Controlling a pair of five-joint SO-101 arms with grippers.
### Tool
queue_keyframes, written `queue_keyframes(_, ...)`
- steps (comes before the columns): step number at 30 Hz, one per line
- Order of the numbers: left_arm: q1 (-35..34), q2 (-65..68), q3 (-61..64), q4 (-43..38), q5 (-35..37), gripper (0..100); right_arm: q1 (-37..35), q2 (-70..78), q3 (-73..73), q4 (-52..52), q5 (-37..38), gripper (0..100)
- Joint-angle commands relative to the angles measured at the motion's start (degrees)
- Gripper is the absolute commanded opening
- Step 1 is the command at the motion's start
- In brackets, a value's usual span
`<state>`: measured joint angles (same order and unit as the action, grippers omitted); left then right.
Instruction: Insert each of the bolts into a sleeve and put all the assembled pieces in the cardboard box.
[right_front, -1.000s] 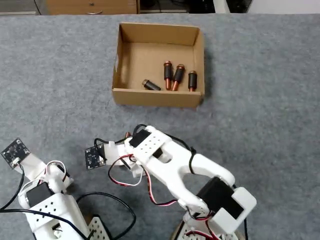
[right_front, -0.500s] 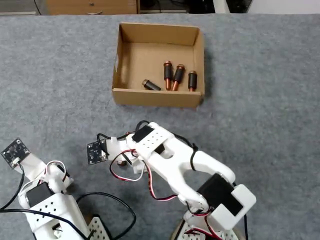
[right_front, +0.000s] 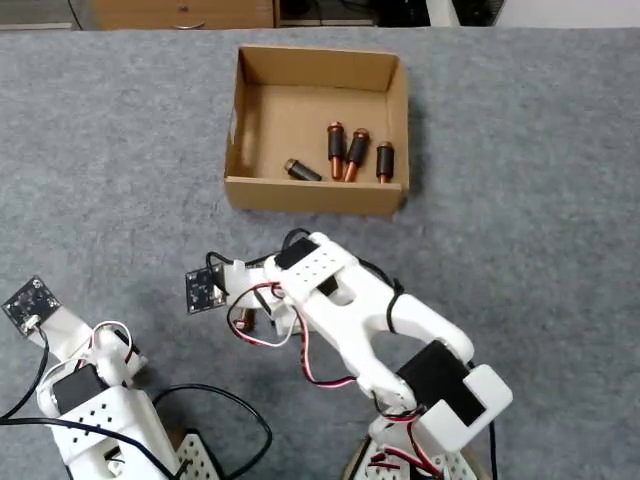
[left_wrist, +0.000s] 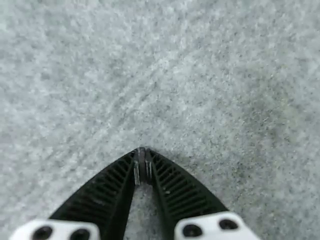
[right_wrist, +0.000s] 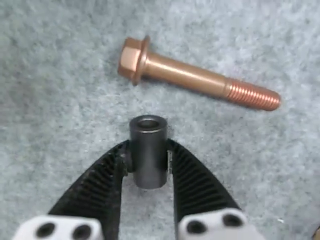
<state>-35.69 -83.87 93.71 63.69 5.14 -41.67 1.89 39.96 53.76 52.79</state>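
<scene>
1. Sleeve (right_wrist: 148, 152): this dark tube sits between the fingers of the right claw (right_wrist: 147, 149), which grasps it by its sides, open end pointing away from the wrist. The tube is smooth and round, so I judge it may twist or slide out if it is pushed against something.
2. Left claw (left_wrist: 142, 162): it is clenched on nothing, above bare grey counter (right_front: 520, 200). If it must steady the bolt, it has to open first. A late opening could knock the bolt aside.
3. Copper bolt (right_wrist: 195, 80): it lies flat on the counter just beyond the open end of the sleeve, but crosswise to it. The threaded tip does not face the hole, so a straight push would probably roll the bolt away instead of entering it.
4. Cardboard box (right_front: 315, 195): it stands well apart, farther along the counter, with four assembled pieces (right_front: 357, 155) inside, toward one side. A low carry could hit the front wall. A high drop could make the new piece bounce, or the bolt slide out of its sleeve.
</scene>
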Motion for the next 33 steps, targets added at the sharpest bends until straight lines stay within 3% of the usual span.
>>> queue_keyframes(1, -0.4, 0.0, -2.3, 0.4, -0.4, 2, 1.2, 0.2, 0.0, 0.7, 0.4, 0.2)
queue_keyframes(10, -0.4, 0.0, -2.3, 0.4, -0.4, 2, 1.4, -0.7, -4.4, 1.1, -0.5, 0.2)
queue_keyframes(23, 0.1, 0.4, -3.9, 0.8, -0.3, 2, 11.9, -28.4, -16.4, 11.3, -17.1, 0.2)
queue_keyframes(27, 5.3, 0.5, -9.1, 2.8, -0.4, 2, 17.9, -37.2, -17.6, 11.3, -27.7, 0.2)
queue_keyframes(33, 20.1, 0.7, -23.8, 12.0, -0.3, 2, 28.0, -47.4, -17.8, 13.3, -43.0, 0.2)
